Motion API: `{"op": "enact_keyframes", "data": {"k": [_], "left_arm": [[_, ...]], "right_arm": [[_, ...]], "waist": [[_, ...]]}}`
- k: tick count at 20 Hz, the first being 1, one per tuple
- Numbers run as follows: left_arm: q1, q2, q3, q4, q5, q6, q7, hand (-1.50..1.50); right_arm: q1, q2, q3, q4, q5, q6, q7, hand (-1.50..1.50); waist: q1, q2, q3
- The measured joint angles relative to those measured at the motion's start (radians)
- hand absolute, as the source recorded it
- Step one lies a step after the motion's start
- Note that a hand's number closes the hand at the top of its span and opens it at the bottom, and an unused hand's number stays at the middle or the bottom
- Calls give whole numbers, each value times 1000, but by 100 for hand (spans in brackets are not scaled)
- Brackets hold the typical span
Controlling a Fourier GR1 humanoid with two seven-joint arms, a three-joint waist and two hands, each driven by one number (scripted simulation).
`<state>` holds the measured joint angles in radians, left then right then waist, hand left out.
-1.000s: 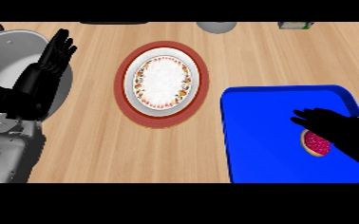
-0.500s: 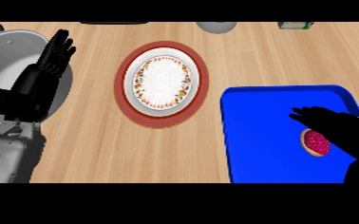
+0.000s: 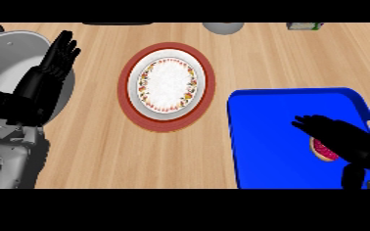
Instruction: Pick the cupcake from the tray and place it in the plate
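On the right, a blue tray (image 3: 274, 127) holds the cupcake (image 3: 321, 149), of which only a pink-topped sliver shows. My right hand (image 3: 339, 137) lies over the cupcake with fingers stretched out and hides most of it. A white plate (image 3: 168, 83) with a red rim and a patterned border sits at the counter's middle, left of the tray. At the left edge my left hand (image 3: 54, 63) rests open with fingers up, far from the plate.
A grey round object (image 3: 25, 49) lies behind the left hand at the left edge. A grey bowl-like thing (image 3: 222, 27) and a small item (image 3: 303, 26) stand at the counter's far edge. Bare wood lies between plate and tray.
The right hand has settled slightly lower over the cupcake, covering a little more of it. The left hand, plate and tray have not moved.
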<state>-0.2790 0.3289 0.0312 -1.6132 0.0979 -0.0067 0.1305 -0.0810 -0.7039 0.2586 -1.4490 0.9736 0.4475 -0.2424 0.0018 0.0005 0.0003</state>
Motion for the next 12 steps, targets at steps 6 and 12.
{"op": "enact_keyframes", "data": {"k": [6, 12], "left_arm": [[-17, 1, 28, 25, 1, -26, -7, 0], [19, -9, 28, -7, -11, -29, -10, 0]], "right_arm": [[-55, 45, -23, 104, 42, -94, -85, 150], [-68, 102, -58, 100, 60, -247, -137, 150]], "waist": [[-1, -1, -2], [-2, -4, -6]]}}
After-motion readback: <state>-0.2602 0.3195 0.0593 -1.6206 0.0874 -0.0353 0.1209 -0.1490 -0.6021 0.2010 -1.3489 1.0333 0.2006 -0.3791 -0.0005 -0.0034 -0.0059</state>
